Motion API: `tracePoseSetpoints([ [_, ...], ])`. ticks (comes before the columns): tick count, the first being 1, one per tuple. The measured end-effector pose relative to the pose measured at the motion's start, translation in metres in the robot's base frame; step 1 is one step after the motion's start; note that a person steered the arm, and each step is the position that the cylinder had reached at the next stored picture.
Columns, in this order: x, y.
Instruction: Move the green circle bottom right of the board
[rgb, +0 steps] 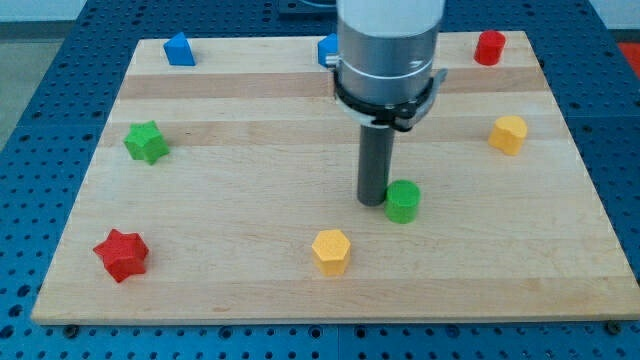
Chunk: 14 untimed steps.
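Note:
The green circle (403, 201) is a short green cylinder a little right of the middle of the wooden board (240, 270). My tip (373, 203) is the lower end of a dark rod and stands right against the circle's left side, touching or nearly touching it. The arm's grey body above hides part of the board's top edge.
A green star (146, 141) is at the left. A red star (121, 254) is at the bottom left. A yellow hexagon (331, 251) is below the tip. Another yellow block (508, 134) is at the right, a red block (489, 47) at the top right. Two blue blocks (179, 49) (327, 50) sit at the top edge.

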<state>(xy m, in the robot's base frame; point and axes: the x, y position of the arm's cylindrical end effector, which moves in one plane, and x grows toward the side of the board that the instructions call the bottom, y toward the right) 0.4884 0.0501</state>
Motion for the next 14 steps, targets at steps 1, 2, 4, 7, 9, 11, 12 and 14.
tracePoseSetpoints([
  [1,0.000,0.017],
  [2,0.005,0.032],
  [4,0.034,0.066],
  [7,0.065,0.102],
  [9,0.065,0.102],
  [11,0.066,0.102],
  [12,0.066,0.101],
  [14,0.081,0.101],
])
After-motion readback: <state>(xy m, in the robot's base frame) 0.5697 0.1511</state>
